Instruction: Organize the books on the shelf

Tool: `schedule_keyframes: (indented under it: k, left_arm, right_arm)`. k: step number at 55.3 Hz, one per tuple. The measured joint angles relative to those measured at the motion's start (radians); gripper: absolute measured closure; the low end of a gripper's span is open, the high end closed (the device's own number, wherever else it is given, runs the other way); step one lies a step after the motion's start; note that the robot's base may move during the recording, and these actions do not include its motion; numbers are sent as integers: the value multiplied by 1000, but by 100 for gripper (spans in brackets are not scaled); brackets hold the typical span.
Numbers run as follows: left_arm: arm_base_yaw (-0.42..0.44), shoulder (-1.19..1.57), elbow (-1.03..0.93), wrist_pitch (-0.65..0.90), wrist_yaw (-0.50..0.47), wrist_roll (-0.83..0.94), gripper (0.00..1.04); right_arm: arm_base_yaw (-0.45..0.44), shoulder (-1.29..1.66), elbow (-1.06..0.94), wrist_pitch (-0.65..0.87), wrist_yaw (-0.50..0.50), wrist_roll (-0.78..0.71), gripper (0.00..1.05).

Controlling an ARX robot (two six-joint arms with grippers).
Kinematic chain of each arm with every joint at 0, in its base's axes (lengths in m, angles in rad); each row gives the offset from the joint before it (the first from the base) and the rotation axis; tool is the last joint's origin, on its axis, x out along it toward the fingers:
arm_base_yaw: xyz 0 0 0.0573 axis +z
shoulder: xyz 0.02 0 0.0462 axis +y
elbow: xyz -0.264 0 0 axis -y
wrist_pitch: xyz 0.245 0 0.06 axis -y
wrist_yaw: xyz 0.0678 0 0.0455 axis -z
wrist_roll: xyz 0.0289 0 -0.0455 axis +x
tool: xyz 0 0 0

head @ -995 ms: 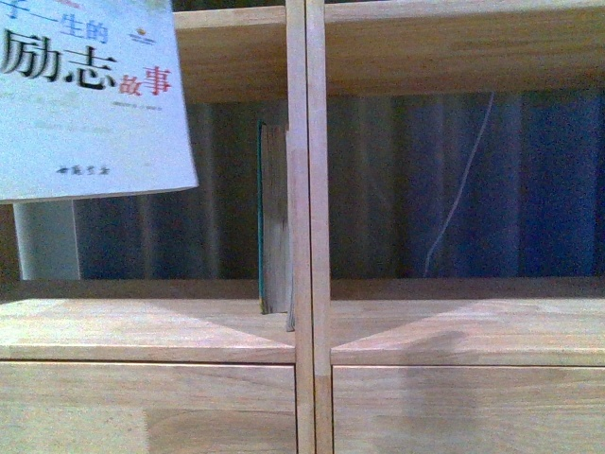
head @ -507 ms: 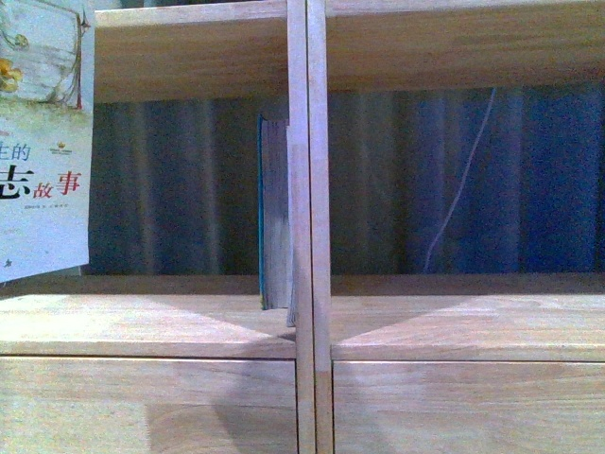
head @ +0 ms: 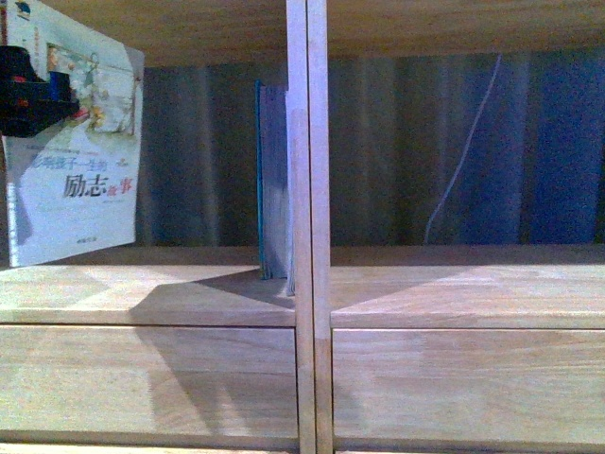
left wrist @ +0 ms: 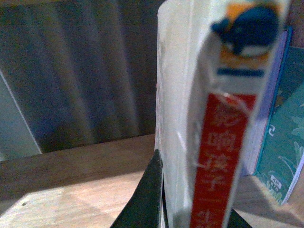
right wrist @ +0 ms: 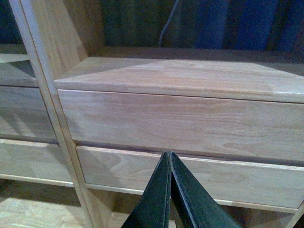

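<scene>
The thin paperback point(head: 76, 180), with a pale illustrated cover and Chinese characters, hangs upright in the shelf's left compartment, its lower edge near the shelf board point(head: 142, 293). My left gripper point(head: 33, 95) is shut on its upper left part. In the left wrist view its red-and-white spine point(left wrist: 218, 161) sits between my left gripper's point(left wrist: 194, 209) black fingers point(left wrist: 149, 199). The teal book point(head: 272, 180) stands upright against the centre divider point(head: 307, 189); it also shows in the left wrist view point(left wrist: 285, 142). My right gripper point(right wrist: 169, 159) is shut and empty in front of the drawer fronts point(right wrist: 180, 118).
The light-wood shelf has a right compartment point(head: 463, 284) with a pale cord point(head: 463, 161) hanging behind it against dark curtain-like backing. Plain drawer fronts point(head: 142, 378) run below the board. A gap lies between the paperback and the teal book.
The paperback has moved from the top-left corner down and further into the left compartment, and now looks smaller with my left gripper showing on it. The shelf sits slightly higher in view.
</scene>
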Motion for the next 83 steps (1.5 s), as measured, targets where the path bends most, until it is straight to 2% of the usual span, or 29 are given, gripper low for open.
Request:
schedule_keyframes:
  k: [9, 21, 32, 38, 42, 83]
  left_arm:
    - [-78, 122, 103, 44, -54, 45, 98]
    - [-122, 240, 191, 43, -116, 90, 98]
    - [-150, 312, 277, 33, -150, 108, 98]
    - [-166, 346, 320, 22, -163, 111, 98]
    - [-172, 373, 344, 19, -167, 115, 98]
    - [-234, 551, 496, -15, -228, 143, 98]
  right_arm:
    - [0, -55, -39, -11, 0, 0, 102]
    - [0, -100, -61, -31, 0, 0, 102]
    - [0, -137, -79, -52, 0, 0, 102]
    - [0, -245, -90, -177, 0, 0, 102]
    - [0, -305, -110, -195, -4, 0, 102]
    - [0, -322, -110, -195, -3, 0, 102]
